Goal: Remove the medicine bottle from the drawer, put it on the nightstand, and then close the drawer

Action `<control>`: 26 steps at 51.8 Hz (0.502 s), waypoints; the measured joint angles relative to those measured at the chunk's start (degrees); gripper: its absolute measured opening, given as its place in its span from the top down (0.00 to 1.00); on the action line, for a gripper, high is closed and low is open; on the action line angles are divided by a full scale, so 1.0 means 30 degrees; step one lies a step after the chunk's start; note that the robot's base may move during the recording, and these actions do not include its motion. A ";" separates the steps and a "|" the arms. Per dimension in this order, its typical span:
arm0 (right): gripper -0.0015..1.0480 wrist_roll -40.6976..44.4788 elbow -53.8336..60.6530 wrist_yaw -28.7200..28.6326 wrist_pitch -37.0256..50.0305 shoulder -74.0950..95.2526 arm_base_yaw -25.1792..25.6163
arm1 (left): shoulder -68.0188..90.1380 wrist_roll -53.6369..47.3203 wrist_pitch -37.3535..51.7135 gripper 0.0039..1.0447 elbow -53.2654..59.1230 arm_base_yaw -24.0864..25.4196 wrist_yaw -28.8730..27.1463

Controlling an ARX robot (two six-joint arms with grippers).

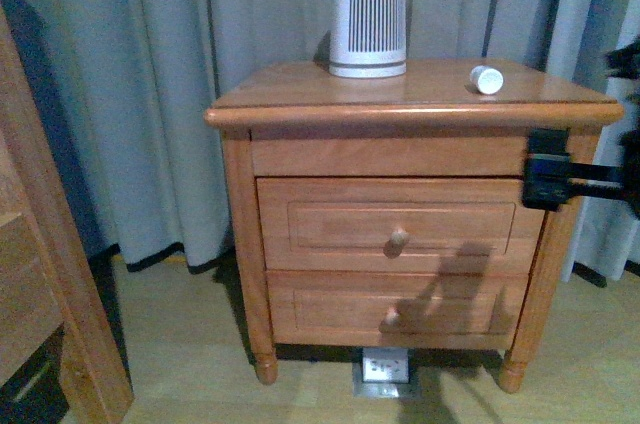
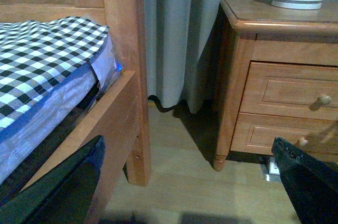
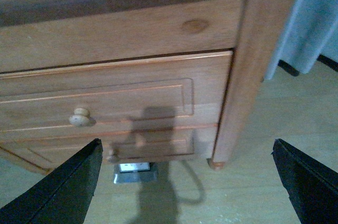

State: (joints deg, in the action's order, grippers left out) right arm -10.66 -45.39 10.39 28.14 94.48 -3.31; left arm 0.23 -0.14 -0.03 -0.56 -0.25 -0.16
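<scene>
Lying on its side atop the nightstand (image 1: 300,94), the medicine bottle (image 1: 487,78) sits above the empty, spread right tool (image 1: 548,181) beside the shut drawer (image 1: 400,226).

A home bedroom: wooden bed frame (image 2: 127,76), checked bedding (image 2: 47,49), nightstand (image 1: 400,104), long curtains (image 1: 150,64).

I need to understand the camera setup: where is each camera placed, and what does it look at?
Front view: on the robot's body, facing the nightstand with the medicine bottle lying on top; the right gripper shows at the right edge.
Left wrist view: on the left arm, facing the bed frame, curtain and nightstand side; left gripper open.
Right wrist view: on the right arm, close to the drawer; both fingers show.
All views share the closed drawer and its knob.
</scene>
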 joint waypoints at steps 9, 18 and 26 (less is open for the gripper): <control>0.07 0.0947 0.5093 -0.1035 -0.3293 -0.9151 0.1945 | 0.0000 0.0000 0.0000 0.06 0.0000 0.0000 0.0000; 0.07 0.1931 0.9085 -0.2127 -0.6703 -1.9394 0.2361 | 0.0000 0.0000 0.0000 0.06 0.0000 0.0000 0.0007; 0.07 0.1894 1.0943 -0.0459 -1.0273 -2.5893 0.0452 | 0.0000 0.0000 0.0000 0.06 0.0000 0.0000 0.0000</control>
State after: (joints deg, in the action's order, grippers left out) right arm -4.97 -12.56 9.02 -2.68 16.80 -1.96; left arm 0.23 -0.14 -0.03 -0.56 -0.25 -0.16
